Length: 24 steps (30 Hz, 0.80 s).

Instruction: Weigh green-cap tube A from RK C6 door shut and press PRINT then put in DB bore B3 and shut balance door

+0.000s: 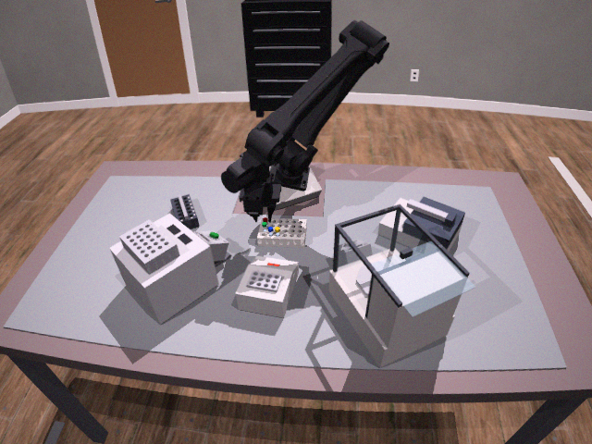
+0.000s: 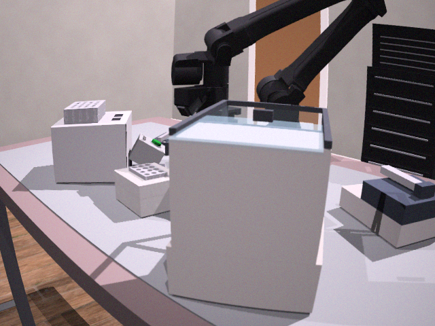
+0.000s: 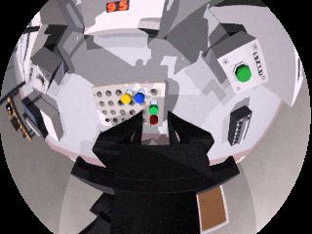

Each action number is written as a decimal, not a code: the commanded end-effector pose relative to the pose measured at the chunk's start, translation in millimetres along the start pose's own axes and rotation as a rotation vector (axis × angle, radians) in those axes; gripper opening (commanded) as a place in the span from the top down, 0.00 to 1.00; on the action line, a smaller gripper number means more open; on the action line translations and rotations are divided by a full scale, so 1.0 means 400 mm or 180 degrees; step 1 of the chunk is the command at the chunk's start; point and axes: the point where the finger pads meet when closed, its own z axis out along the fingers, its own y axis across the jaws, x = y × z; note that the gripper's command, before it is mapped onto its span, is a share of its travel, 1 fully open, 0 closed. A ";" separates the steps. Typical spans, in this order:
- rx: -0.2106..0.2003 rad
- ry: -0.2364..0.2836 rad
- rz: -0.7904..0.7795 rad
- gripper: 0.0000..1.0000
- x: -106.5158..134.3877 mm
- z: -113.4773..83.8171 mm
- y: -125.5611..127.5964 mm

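Tube A's green cap [image 1: 264,224] [image 3: 153,109] stands in the rack RK [image 1: 291,241] [image 3: 109,87], beside a red cap [image 3: 154,120]. My gripper [image 1: 263,218] [image 3: 155,114] is partly open and empty, pointing down just above that end of the rack; the green and red caps show between the fingertips in the wrist view. The fingertips are hidden in the exterior view. The balance [image 1: 422,314] [image 2: 245,224] has its door pane [image 1: 420,275] [image 2: 245,134] slid back, so the box is open on top. The dry block DB [image 1: 260,303] [image 2: 140,189] stands level with empty bores.
A blue cap [image 1: 270,229] [image 3: 139,97] and a yellow cap [image 1: 277,229] [image 3: 126,98] stand close by in the rack. The mixer [image 1: 162,287] [image 2: 91,151] and the dark magnet block [image 1: 184,210] [image 3: 239,126] stand on one side, the spectrophotometer [image 1: 435,219] [image 2: 386,196] on the other.
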 end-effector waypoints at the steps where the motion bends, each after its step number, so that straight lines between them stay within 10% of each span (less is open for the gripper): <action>1: 0.0051 -0.0071 -0.0009 0.64 -0.029 -0.017 -0.008; 24: 0.0039 -0.0049 -0.0003 0.64 -0.020 -0.003 -0.003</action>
